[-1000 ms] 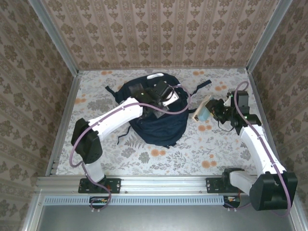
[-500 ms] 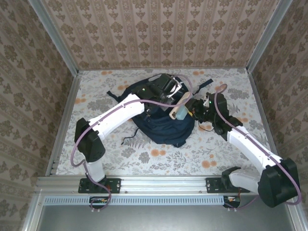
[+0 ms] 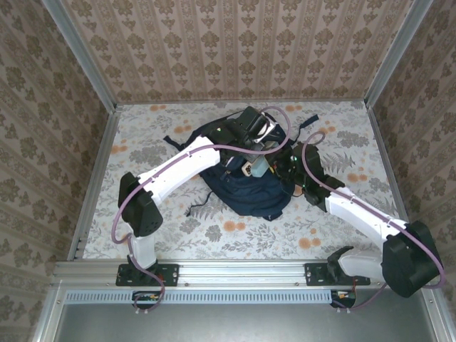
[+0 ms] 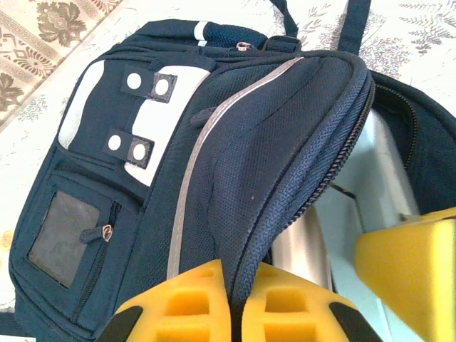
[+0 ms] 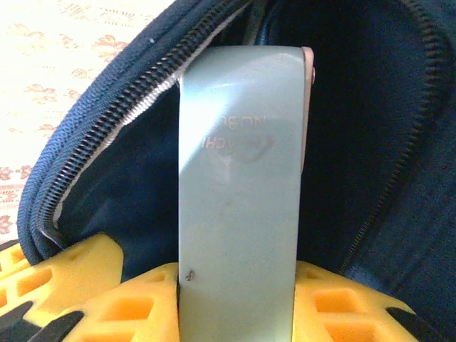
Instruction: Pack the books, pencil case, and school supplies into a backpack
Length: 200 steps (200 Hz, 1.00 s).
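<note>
- The navy backpack (image 3: 246,192) is laid at the centre of the top view on the floral surface (image 3: 142,142), with its main zip gaping
- Its zip edge is pinched between the left fingers (image 4: 189,303), which are pressed together at the bottom of the left wrist view
- A pale teal flat item (image 5: 239,178) is clamped by the right fingers (image 5: 92,278), its long axis pointed up the frame into the dark opening just ahead

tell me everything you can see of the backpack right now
The backpack is navy fabric with white reflective panels, snap tabs, a grey-patched zip pocket and dark straps. It lies on the floral table, main zip open. The left gripper pinches the opening's flap, holding it up; the right gripper holds a pale blue flat item in the mouth.
</note>
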### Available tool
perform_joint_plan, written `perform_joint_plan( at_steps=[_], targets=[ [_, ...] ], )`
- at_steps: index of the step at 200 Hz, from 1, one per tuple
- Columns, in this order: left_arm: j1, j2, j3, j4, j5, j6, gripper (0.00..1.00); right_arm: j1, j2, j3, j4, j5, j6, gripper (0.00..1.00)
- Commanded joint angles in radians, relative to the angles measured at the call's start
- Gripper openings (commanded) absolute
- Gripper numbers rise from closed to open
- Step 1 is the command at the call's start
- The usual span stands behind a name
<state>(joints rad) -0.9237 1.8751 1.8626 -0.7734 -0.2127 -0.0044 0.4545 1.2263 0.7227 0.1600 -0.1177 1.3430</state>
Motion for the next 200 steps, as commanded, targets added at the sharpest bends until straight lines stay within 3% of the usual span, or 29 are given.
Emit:
perform_joint_plan(
  at_steps=[1,52,67,89,122,158,200],
  targets=[
    [-0.012,-0.048,0.076,0.097,0.057,-0.037,0.04,0.006,0.075,0.048,0.193,-0.047,-0.003,0.28],
    [-0.004,-0.096,0.050,0.096,0.065,-0.068,0.01,0.004,0.211,0.065,0.306,-0.017,0.001,0.27],
    [0.005,-0.103,0.038,0.098,0.070,-0.082,0.00,0.003,0.211,0.073,0.256,-0.017,0.001,0.38],
    [0.016,-0.104,0.023,0.103,0.086,-0.095,0.00,0.001,0.177,0.095,0.102,-0.030,-0.005,0.62],
    [0.033,-0.099,0.019,0.106,0.093,-0.107,0.00,-0.001,0.081,0.156,-0.270,0.009,-0.011,0.72],
    [0.054,-0.103,0.003,0.116,0.115,-0.131,0.00,-0.002,-0.002,0.138,-0.356,0.040,-0.017,0.68],
    [0.058,-0.109,-0.004,0.128,0.169,-0.129,0.00,0.000,0.078,0.154,-0.285,-0.062,-0.030,0.36]
  ],
)
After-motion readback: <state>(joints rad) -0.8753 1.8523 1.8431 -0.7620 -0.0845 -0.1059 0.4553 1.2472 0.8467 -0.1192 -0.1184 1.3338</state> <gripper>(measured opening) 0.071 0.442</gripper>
